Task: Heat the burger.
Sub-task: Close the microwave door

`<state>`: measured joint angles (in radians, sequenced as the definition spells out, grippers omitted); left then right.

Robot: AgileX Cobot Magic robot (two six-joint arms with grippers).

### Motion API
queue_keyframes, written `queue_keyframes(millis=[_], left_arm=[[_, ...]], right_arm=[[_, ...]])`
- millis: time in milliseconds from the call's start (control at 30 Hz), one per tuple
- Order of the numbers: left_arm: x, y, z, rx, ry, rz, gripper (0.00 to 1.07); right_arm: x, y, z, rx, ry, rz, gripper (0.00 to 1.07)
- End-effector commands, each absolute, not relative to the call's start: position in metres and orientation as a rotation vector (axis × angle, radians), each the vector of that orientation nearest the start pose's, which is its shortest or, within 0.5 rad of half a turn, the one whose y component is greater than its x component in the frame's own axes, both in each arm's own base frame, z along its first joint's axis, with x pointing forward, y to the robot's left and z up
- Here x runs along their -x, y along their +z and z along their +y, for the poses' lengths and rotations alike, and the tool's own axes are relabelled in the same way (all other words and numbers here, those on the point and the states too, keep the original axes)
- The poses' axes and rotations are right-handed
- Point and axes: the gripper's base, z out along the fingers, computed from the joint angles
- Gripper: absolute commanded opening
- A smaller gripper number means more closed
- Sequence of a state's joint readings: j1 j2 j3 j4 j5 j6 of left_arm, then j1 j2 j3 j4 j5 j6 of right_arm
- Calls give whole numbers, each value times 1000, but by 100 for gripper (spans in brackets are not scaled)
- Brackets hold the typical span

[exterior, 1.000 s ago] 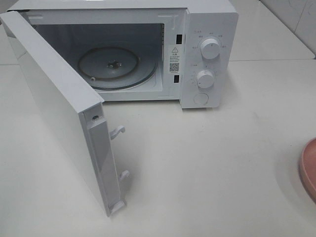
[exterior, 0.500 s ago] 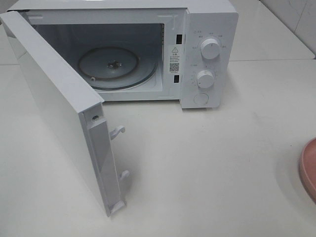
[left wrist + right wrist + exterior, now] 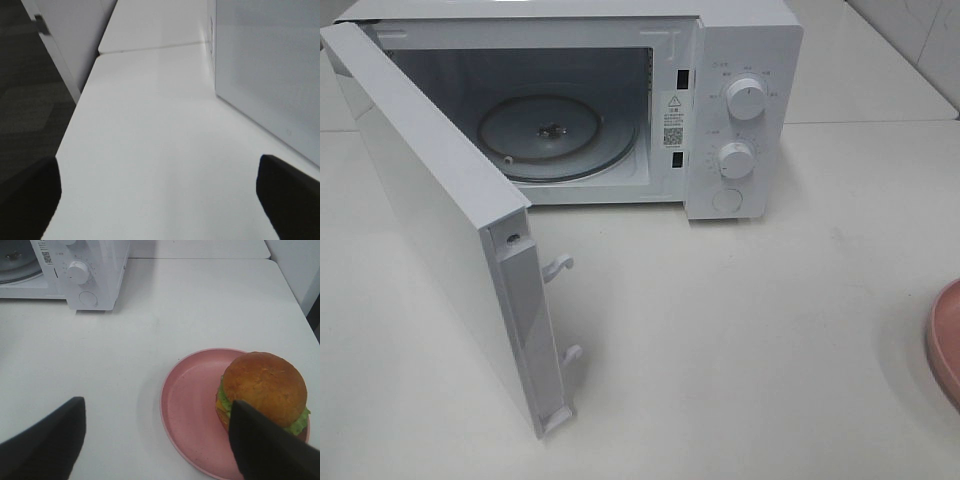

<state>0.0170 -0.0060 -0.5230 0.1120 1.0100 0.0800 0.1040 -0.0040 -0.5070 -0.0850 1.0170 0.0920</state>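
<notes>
Unreadable warning sticker (image 3: 673,119) on microwave (image 3: 740,40)

The left gripper (image 3: 159,192) hangs with its jaws spread wide, holding nothing. The right gripper (image 3: 157,437) (also parted, nearly as wide) grips nothing either.

One microwave (image 3: 620,100) stands on the bench (image 3: 750,330), with one door (image 3: 440,220) swung open. Inside it lies one glass turntable (image 3: 555,135). Its control panel carries two round knobs (image 3: 747,99) and one round button (image 3: 727,200) below them. Two white latch hooks (image 3: 558,266) stick out from the door's edge. There is one pink plate (image 3: 192,407) and one burger (image 3: 262,390) on it. Two grippers show: the left gripper (image 3: 160,195) and the right gripper (image 3: 155,440), each with two dark jaws. The bench seems to be two white tops joined at a seam, though the blurred left wrist view leaves that uncertain.
</notes>
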Motion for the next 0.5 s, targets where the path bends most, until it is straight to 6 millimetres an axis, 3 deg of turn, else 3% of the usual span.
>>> queue_keyframes(millis=[33, 133, 167, 200, 233, 267, 300, 333, 367, 400, 433, 467, 500], left_arm=[[-2, 304, 7, -58, 166, 1878, 92], [-10, 307, 6, -62, 163, 1875, 85], [-14, 309, 6, -64, 161, 1869, 81], [-24, 311, 6, -69, 159, 1875, 68], [-24, 311, 6, -69, 159, 1875, 68], [-29, 312, 6, -71, 158, 1889, 61], [-39, 313, 6, -75, 155, 1902, 45], [-39, 313, 6, -75, 155, 1902, 45], [-49, 314, 6, -79, 154, 1915, 25], [-54, 314, 6, -81, 152, 1915, 17], [-54, 314, 6, -81, 152, 1915, 17], [-64, 315, 5, -84, 147, 1919, 0], [-64, 315, 5, -84, 147, 1919, 0]], right_arm=[[8, 283, -7, 13, 17, 1954, 76], [8, 283, -7, 13, 17, 1954, 76], [8, 283, -7, 13, 17, 1954, 76], [8, 283, -7, 13, 17, 1954, 76], [8, 283, -7, 13, 17, 1954, 76], [8, 283, -7, 13, 17, 1954, 76], [8, 283, -7, 13, 17, 1954, 76], [8, 283, -7, 13, 17, 1954, 76], [8, 283, -7, 13, 17, 1954, 76], [8, 283, -7, 13, 17, 1954, 76], [8, 283, -7, 13, 17, 1954, 76], [8, 283, -7, 13, 17, 1954, 76], [8, 283, -7, 13, 17, 1954, 76]])
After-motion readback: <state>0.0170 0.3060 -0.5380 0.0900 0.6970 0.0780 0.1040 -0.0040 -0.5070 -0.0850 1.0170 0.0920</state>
